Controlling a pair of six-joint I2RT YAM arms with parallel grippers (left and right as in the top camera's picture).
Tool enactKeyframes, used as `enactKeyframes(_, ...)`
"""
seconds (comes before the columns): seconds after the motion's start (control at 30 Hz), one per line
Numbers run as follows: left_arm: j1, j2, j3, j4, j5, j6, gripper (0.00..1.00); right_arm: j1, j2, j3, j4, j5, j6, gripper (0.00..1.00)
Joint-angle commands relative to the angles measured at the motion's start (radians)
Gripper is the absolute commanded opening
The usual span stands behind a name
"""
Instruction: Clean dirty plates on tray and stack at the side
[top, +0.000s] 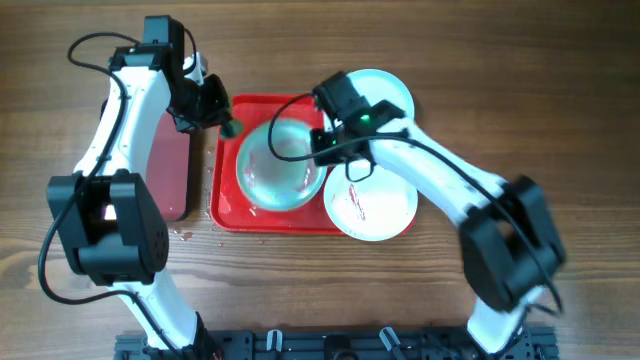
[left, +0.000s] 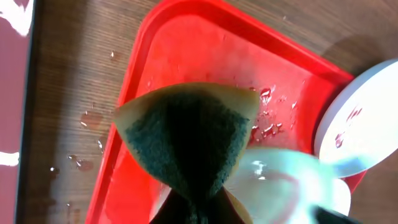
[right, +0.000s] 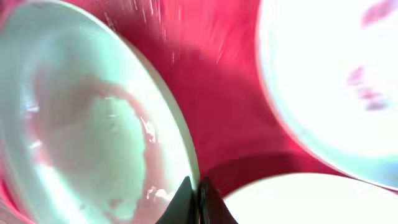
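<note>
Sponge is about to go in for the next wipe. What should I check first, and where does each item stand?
1. Left tool grips the sponge: ok.
2. Right tool pinches the rim of the held plate: ok.
3. Held plate is over the tray: ok.
4. Sponge is over the held plate's face: not ok, it hangs beside the rim, near the tray's corner.
5. Held plate's face is clean: cannot tell, it is wet and glary.
6. Smeared plate is clean: not ok, red marks show on its face.
</note>
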Motion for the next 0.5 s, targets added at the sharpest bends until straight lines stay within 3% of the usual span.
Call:
enactKeyframes(0.0,-0.033,-0.021,0.012,-0.005,-0.003,-0.009,0.04,0.029,-0.122,0.010,-0.017,0.265,-0.018,0.04)
enactKeyframes(0.2,-0.055,-0.020,0.013,-0.004,-0.011,-0.009,0.04,0.269,-0.180,0.010,-0.033,0.898,-0.021,0.04)
enactKeyframes(0.47,-0.053,-0.020,0.012,0.011,-0.087,-0.011,0.04,0.391,-0.180,0.010,-0.034,1.249,-0.099,0.04)
